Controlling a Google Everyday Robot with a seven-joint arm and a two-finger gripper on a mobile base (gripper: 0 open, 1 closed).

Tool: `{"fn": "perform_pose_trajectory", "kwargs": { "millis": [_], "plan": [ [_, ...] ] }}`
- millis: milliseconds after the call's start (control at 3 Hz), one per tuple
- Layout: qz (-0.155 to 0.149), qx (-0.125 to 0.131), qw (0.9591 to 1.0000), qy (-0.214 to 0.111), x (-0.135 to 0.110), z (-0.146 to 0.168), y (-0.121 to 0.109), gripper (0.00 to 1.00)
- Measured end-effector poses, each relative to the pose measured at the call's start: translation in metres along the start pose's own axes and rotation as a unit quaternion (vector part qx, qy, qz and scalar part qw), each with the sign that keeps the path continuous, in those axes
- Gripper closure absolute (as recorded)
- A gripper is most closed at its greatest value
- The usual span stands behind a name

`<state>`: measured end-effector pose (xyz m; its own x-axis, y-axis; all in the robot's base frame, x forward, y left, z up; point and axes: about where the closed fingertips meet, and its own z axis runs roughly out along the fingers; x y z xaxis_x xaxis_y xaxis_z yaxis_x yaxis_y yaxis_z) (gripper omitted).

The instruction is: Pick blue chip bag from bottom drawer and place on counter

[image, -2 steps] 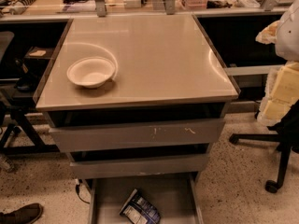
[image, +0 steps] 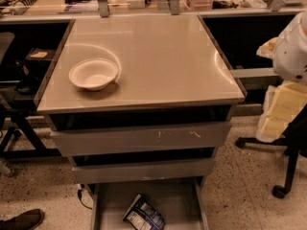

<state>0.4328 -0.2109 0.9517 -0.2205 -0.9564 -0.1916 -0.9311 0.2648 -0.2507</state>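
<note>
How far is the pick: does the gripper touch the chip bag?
Apart. Camera view: gripper at right edge, beside the counter; chip bag low in the drawer.

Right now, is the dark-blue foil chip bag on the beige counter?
No, the bag lies in the grey bottom drawer; claw hangs at right.

blue chip bag [image: 144, 215]: print on white panels, not readable
claw [image: 279, 113]: right edge, beside the surface [image: 158, 56]; no readable marking
</note>
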Motion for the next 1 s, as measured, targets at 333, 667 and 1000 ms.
{"fn": "perform_pose_trajectory", "kwargs": {
  "millis": [333,667,1000],
  "plan": [
    [0.004,-0.001,0.9999,-0.01,-0.009,0.047,0.024,0.0],
    [0.019,-0.034,0.9991,-0.016,-0.01,0.141,0.071,0.0],
    [0.019,-0.035,0.9991,-0.015,-0.01,0.141,0.072,0.0]
  ]
}}
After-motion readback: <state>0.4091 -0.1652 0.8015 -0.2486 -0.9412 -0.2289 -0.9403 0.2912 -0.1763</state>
